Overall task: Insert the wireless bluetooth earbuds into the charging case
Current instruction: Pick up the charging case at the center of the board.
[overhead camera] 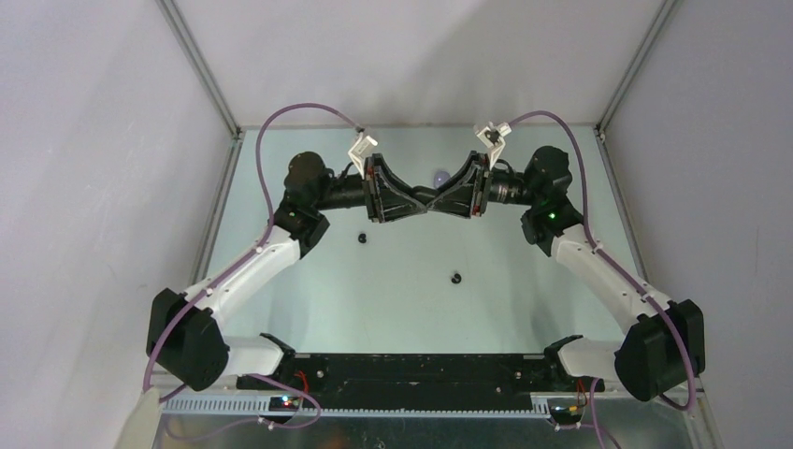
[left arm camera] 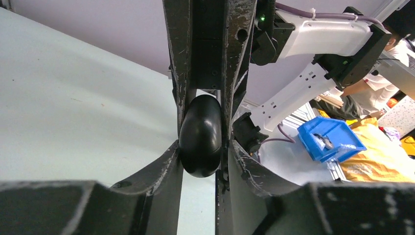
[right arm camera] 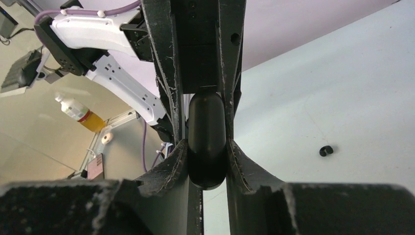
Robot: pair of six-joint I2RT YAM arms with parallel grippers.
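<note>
A glossy black, rounded charging case point(left arm camera: 200, 134) hangs above the table, pinched from both sides. My left gripper point(left arm camera: 203, 147) is shut on its left end, while the right gripper's fingers point(left arm camera: 235, 58) reach in from the right. In the right wrist view my right gripper point(right arm camera: 206, 147) is shut on the same case point(right arm camera: 206, 142). From above, both grippers meet tip to tip, left point(overhead camera: 418, 198) and right point(overhead camera: 439, 198), over the far middle of the table. Two black earbuds point(overhead camera: 362, 238) point(overhead camera: 456, 277) lie on the table; one point(right arm camera: 326, 151) shows in the right wrist view. A small purple case point(overhead camera: 439, 175) lies just behind the grippers.
The pale green table point(overhead camera: 524, 299) has white walls on three sides and a black rail point(overhead camera: 402, 369) along the near edge. Beyond the table a blue bin point(left arm camera: 330, 139) and a bottle point(right arm camera: 78, 111) show.
</note>
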